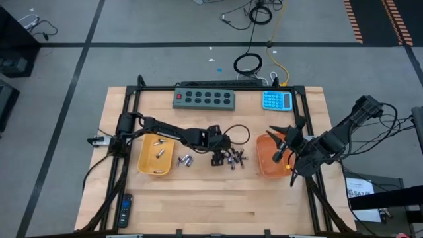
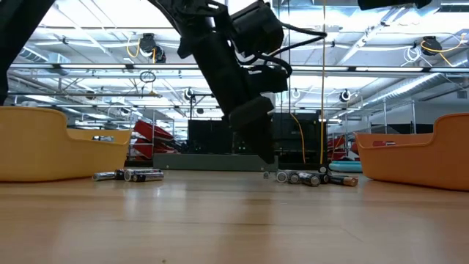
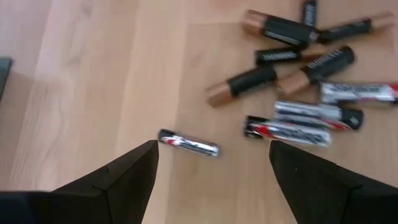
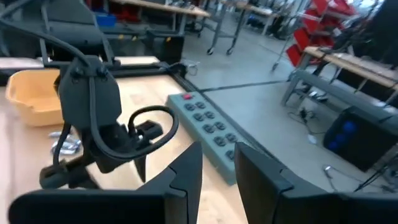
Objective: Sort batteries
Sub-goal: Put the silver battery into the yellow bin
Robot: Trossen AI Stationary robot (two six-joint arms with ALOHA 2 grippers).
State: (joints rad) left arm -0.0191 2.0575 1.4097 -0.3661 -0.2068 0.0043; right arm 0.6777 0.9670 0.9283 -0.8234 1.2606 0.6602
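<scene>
Claw of the left arm (image 1: 217,158), fingers spread wide and empty, poised low over the middle of the desk (image 1: 198,205). In the left wrist view its two dark fingers (image 3: 124,177) frame a single slim silver-and-black battery (image 3: 188,144) lying on the bare wood between them, untouched. Just beyond it lies the main pile (image 3: 305,81): several black cells with copper-coloured ends, crossed over one another, and beside them silver cells with dark and red markings, lying roughly parallel. In the high view this pile (image 1: 234,158) sits just to the right of the left claw. A smaller group (image 1: 184,160) of silvery batteries lies beside the yellow tray (image 1: 147,168) on the left; a few more cells (image 1: 159,147) rest inside that tray. In the low view both groups show as short cylinders lying flat on the wood, one (image 2: 128,174) near the yellow tray, the other (image 2: 315,178) toward the orange tray (image 2: 425,165).

Right claw (image 1: 285,151), raised over the orange tray (image 1: 263,165) at the right of the desk; its fingers (image 4: 186,174) stand a little apart, and whether they hold anything cannot be told.

At the far edge of the desk: a grey power strip (image 1: 204,98) and a blue calculator (image 1: 277,100). At the near left corner: a black remote (image 1: 124,210).
</scene>
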